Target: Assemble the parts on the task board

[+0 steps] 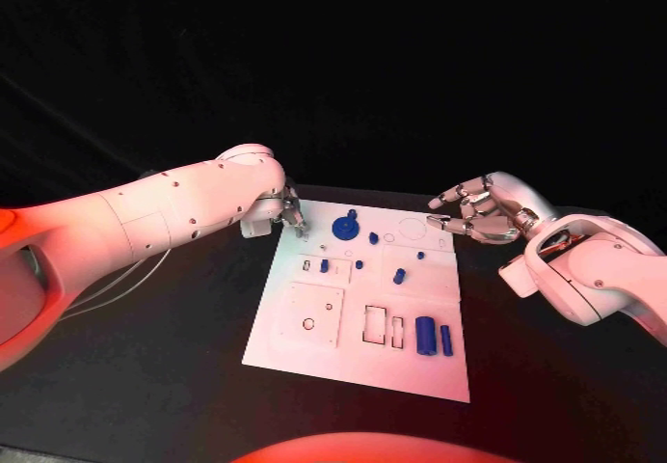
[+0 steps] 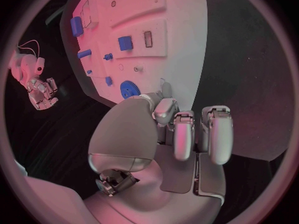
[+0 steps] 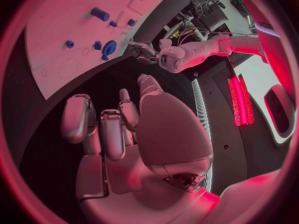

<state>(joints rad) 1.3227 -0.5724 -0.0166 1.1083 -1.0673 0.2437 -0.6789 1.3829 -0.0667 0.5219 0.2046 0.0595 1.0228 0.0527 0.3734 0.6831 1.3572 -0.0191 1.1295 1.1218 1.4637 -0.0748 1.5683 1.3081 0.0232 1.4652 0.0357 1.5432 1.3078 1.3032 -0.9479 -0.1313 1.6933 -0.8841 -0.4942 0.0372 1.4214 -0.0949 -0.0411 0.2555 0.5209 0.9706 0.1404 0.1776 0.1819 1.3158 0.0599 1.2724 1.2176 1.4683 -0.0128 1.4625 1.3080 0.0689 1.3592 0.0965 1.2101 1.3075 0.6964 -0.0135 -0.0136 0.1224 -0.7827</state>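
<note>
The white task board (image 1: 417, 371) lies in the middle of the black table. On it a blue gear (image 1: 345, 228) sits near the far edge, several small blue pieces (image 1: 399, 276) lie mid-board, and two blue cylinders (image 1: 425, 335) lie near the right side. My left hand (image 1: 285, 210) hovers at the board's far left corner, fingers nearly closed and most likely holding something. The left wrist view shows this hand (image 2: 187, 129) close beside the gear (image 2: 129, 89). My right hand (image 1: 480, 214) hangs off the far right corner, fingers half curled and empty. The right wrist view shows it (image 3: 115, 127) apart from the board (image 3: 59, 69).
The board has several empty outlined recesses (image 1: 375, 323) toward its near half. Black tabletop (image 1: 167, 357) surrounds the board on all sides. Cables (image 1: 119, 285) trail under my left arm.
</note>
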